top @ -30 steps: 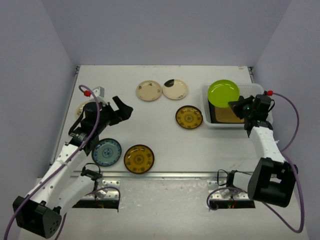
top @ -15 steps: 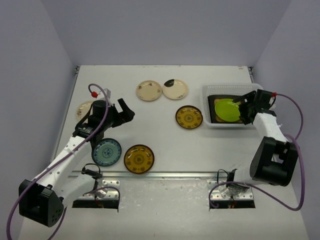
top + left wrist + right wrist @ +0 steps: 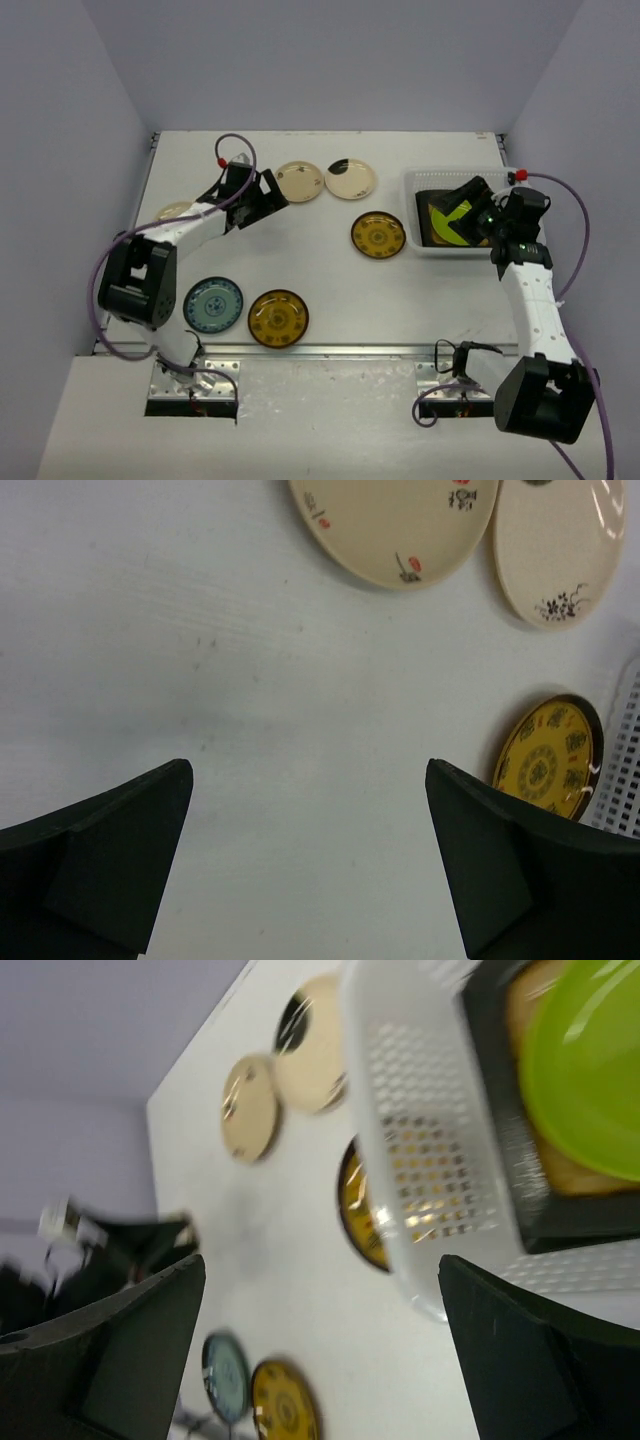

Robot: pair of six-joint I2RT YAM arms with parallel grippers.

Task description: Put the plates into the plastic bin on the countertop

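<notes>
At the far left, a plain cream plate [image 3: 170, 211] is half hidden beneath the left arm. The left tool [image 3: 265, 192] is held low over the tabletop [image 3: 300, 250], just beside the red-marked cream plate [image 3: 299, 181]. Its fingers [image 3: 110, 850] are spread wide and nothing is held between them. This stance is judged to suit straddling that plate's rim for a pick-up.

Near the front edge, a blue patterned plate [image 3: 213, 304] and an amber patterned plate [image 3: 278, 318] lie side by side, well apart from the bin. A dark-patched cream plate [image 3: 350, 179] lies just beside the red-marked one. A dark-rimmed amber round plate [image 3: 378, 234] is set just beside the left wall of the plastic bin [image 3: 445, 250].

Inside the bin, a dark-rimmed square plate [image 3: 428, 205] lies flat and the lime plate [image 3: 448, 222] rests on top of it, stacked so that room is kept for more. The right tool [image 3: 470, 205] is poised above the bin's right half. Its fingers [image 3: 100, 1350] are parted and empty in the wrist view, so the lime plate is judged released. Six plates are not yet in the bin.
</notes>
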